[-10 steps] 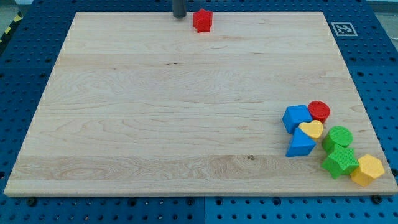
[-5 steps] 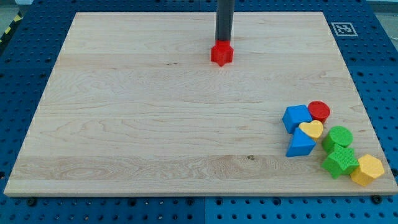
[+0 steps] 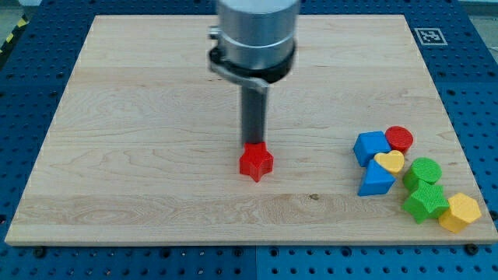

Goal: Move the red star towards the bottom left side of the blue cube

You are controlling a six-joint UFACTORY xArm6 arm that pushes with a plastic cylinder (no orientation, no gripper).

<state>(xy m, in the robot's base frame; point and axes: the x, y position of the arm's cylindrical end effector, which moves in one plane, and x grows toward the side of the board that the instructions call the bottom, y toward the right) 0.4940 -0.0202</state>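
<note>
The red star lies on the wooden board, a little below its middle. My tip touches the star's top edge, with the rod rising above it. The blue cube sits at the view's right, well to the right of the star and about level with it. It is part of a cluster of blocks.
Around the blue cube are a red cylinder, a yellow heart, a blue triangular block, a green cylinder, a green star-like block and a yellow hexagonal block. The board's edge runs along the view's bottom.
The red star has been pushed from the board's top edge down to just below the middle, with my tip following behind it. The cluster at the right has not moved.
</note>
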